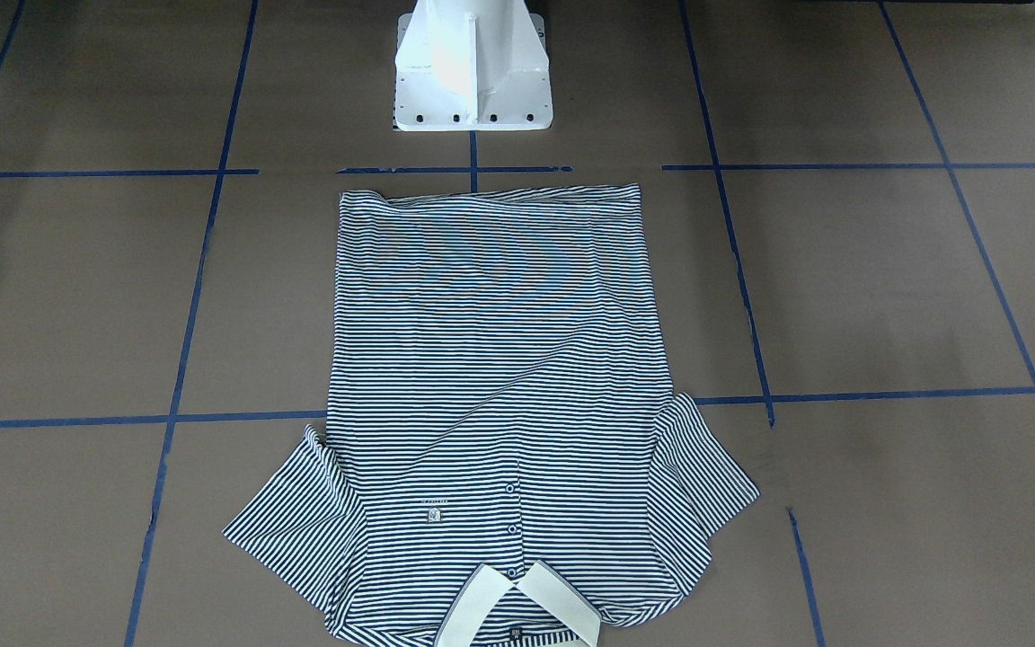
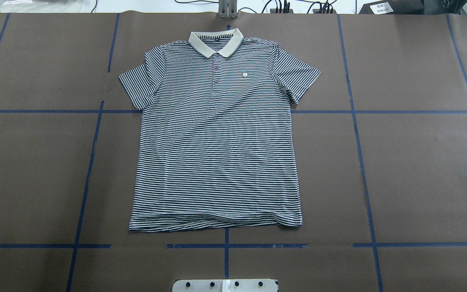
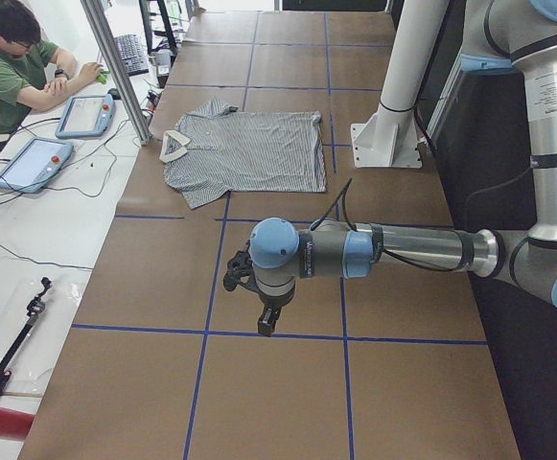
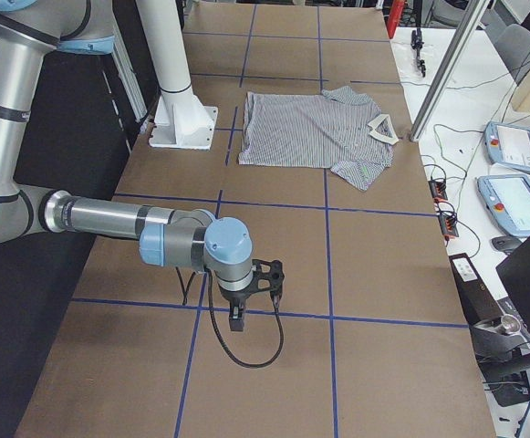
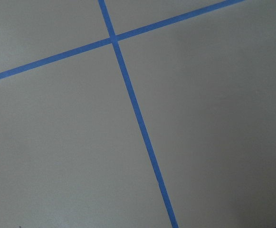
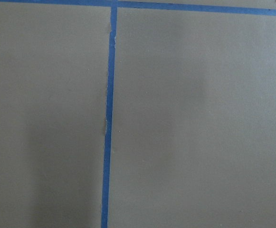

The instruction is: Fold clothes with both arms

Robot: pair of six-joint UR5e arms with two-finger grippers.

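The left arm's black two-finger hand [image 3: 266, 321] hangs over bare brown paper-covered worktop [image 2: 420, 162], well apart from the garment. Only the side view shows it, so I cannot tell how far its fingers are parted; its wrist camera sees only blue tape lines.

The navy-and-white striped short-sleeved polo shirt [image 2: 217, 142] lies flat and face up in the middle of the worktop. Its cream collar [image 2: 216, 42] is at the far edge and its hem [image 2: 217, 221] is nearest the white pedestal base [image 1: 473, 72]. Both sleeves are spread, and nothing looks folded yet.

The right arm's black hand [image 4: 237, 318] hangs likewise at the opposite end, holding nothing that shows; its opening cannot be told either.

The step in hand is probably the approach. To do it well, bring both hands in together and take matching points — a sleeve or side seam each. Pinch both layers at the edge, then lift evenly so the stripes stay square and the collar is not dragged.
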